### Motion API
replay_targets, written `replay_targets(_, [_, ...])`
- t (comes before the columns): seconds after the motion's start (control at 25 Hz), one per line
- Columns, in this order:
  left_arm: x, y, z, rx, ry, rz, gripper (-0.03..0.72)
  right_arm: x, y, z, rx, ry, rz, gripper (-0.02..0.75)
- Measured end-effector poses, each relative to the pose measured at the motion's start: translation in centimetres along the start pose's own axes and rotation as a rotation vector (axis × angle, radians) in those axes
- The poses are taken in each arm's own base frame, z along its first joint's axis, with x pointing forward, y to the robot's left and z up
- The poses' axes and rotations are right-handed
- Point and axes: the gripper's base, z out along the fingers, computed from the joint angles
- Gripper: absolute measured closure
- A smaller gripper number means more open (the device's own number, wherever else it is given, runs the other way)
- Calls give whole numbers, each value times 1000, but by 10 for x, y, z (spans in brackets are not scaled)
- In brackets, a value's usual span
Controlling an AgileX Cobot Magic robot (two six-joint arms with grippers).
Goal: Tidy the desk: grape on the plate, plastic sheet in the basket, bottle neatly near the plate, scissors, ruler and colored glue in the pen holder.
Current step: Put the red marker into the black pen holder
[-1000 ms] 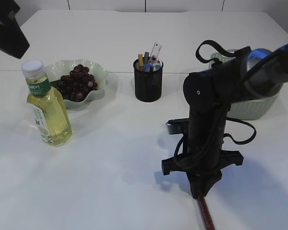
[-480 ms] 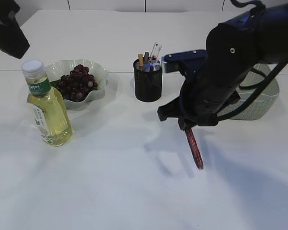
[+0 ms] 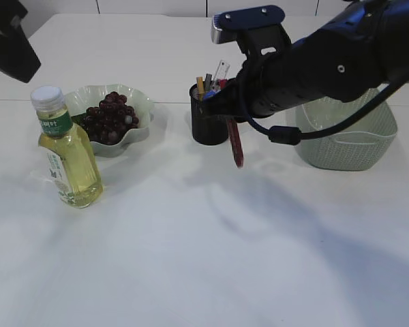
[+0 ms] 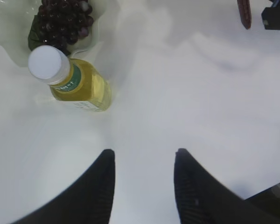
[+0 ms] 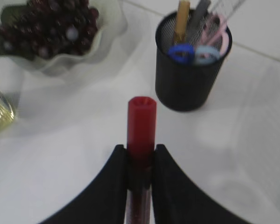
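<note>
The right pincer (image 5: 140,161) is clamped on a red glue stick (image 5: 141,126), which hangs nearly upright in the air just beside the black pen holder (image 3: 210,116), its lower end below the holder's rim. The holder already carries scissors (image 5: 203,46), a ruler (image 3: 221,71) and other sticks. The step in hand looks like dropping the glue into the holder. Next the stick would need lifting clear of the rim, centring over a free gap, then releasing. The left pincer (image 4: 143,186) stands apart and empty above the tabletop (image 3: 191,231), near the bottle (image 3: 67,150) beside the plate (image 3: 140,109) of grapes (image 3: 109,117). A basket (image 3: 347,139) sits to the right.
</note>
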Motion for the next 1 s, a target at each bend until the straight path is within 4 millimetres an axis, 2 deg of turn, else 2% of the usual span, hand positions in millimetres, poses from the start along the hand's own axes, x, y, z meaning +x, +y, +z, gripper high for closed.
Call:
replay_targets(0.2, [-1,3,0,-33,-8,13,379,-25,-1,-5,-23,-159,1,609])
replay_targets(0.36, [-1,4,0,-48,-11,17,379,-58,-13,-12,-6,-287,11,609])
replay_targets(0.44, [-1,5,0,-53,-12,19,379,-71,-22,-7,10,-322,18,609])
replay_targets(0.56, [-2,5,0,-55,-21,21,379,-86,-30,4,26,-355,27,609])
replay_targets(0.72, [-4,5,0,-54,-42,23,379,-95,-37,31,37,-383,30,609])
replay_targets(1.0, [-7,6,4,-81,-52,36,379,-97,-50,72,47,-419,30,609])
